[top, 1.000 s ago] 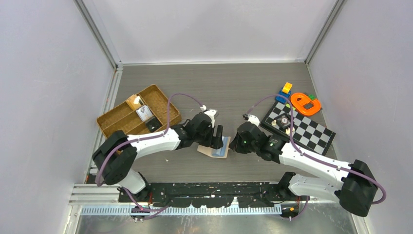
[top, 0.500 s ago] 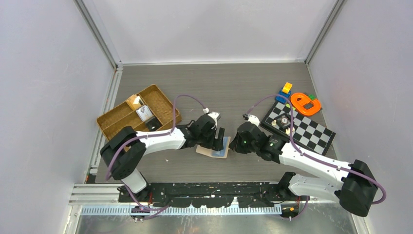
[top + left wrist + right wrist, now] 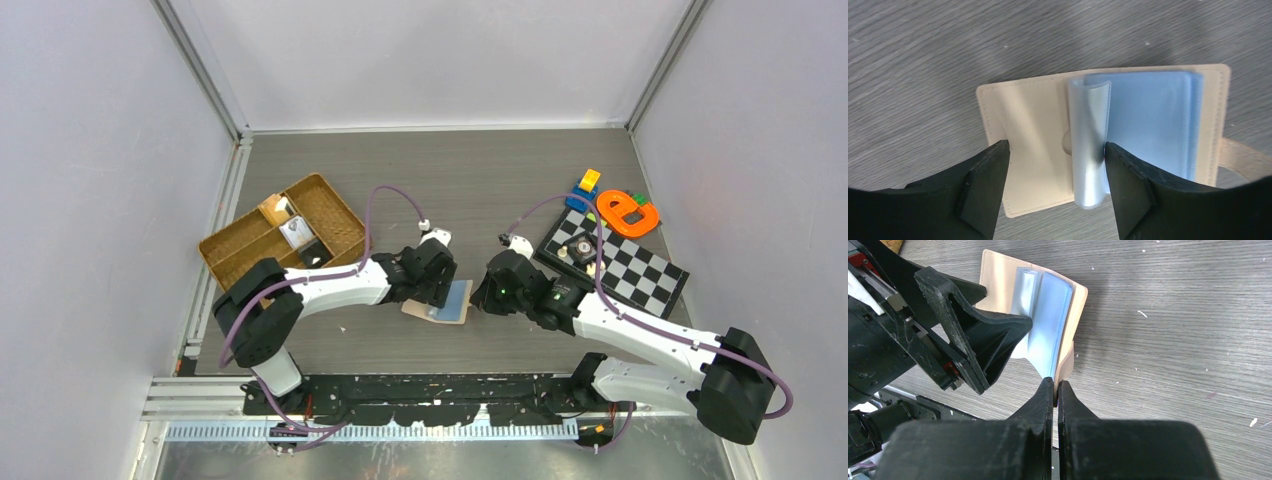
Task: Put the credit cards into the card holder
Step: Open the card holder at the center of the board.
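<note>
Since the earlier frame, the left gripper (image 3: 1054,152) has drawn back toward its base in the top view, exposing more of the light blue page (image 3: 1153,120) inside the card holder (image 3: 1023,125). We see its jaws wide open and holding nothing, straddling the holder's left half, with one finger against a curled clear sleeve (image 3: 1090,145). The right gripper (image 3: 1054,388) is clamped on the holder's edge by the tab. The holder lies open on the table (image 3: 480,190) between the arms. We cannot tell whether the blue page is a card.

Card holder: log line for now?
card holder lying open | left gripper open, straddling raised sleeve | right gripper shut on its tab
</note>
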Motion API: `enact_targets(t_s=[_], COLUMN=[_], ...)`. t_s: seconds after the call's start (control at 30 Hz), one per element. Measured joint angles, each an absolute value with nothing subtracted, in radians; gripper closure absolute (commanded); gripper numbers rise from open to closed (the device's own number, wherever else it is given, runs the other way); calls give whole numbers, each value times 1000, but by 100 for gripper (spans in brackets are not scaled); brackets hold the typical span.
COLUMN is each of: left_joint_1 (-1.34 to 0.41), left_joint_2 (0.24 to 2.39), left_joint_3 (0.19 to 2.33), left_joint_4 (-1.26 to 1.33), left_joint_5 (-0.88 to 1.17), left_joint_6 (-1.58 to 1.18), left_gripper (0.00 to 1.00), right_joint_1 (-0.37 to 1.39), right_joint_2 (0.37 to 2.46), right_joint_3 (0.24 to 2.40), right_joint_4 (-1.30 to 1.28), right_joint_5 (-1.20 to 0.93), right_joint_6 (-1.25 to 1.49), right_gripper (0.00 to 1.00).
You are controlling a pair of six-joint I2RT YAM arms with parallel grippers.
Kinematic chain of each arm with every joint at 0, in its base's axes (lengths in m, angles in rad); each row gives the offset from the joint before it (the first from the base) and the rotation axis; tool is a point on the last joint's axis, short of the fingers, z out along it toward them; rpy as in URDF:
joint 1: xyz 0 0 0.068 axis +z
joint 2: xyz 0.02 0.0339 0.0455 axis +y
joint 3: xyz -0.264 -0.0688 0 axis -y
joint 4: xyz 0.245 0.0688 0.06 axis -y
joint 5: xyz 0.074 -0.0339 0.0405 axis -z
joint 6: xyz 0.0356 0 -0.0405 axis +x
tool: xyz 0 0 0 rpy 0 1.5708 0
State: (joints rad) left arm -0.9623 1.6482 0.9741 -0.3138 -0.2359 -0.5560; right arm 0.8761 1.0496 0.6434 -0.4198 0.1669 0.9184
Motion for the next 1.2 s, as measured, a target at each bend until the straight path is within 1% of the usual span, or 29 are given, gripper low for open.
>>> enact_targets(t_s=[0.17, 0.3, 0.43, 0.47, 0.53, 0.87, 1.03, 1.2], left_joint_1=[-962, -962, -962, -962, -962, -962, -962, -962], left_joint_2=[1648, 1641, 1627, 1626, 1625, 1625, 1625, 1626], left_joint_3=[974, 974, 974, 974, 974, 974, 974, 974], left_joint_4=[-349, -368, -378, -381, -387, -403, -405, -418], left_joint_5=[-293, -330, -351, -355, -362, -371, -371, -376], left_joint_6=[-544, -541, -539, -539, -538, -541, -541, -542], left_gripper=[33, 38, 44, 48, 53, 64, 72, 78], right_joint_1=[876, 876, 876, 876, 876, 876, 876, 876], right_joint_2=[1050, 1050, 1050, 1050, 1050, 1057, 1089, 1127], right_joint_3=[643, 643, 642, 641, 641, 641, 632, 624], right_joint_4=[-420, -420, -420, -420, -420, -419, -417, -415], right_joint_5=[167, 167, 167, 168, 167, 175, 188, 200], right_joint_6=[919, 919, 918, 918, 919, 918, 918, 918], right_gripper=[99, 99, 99, 100, 100, 100, 99, 100])
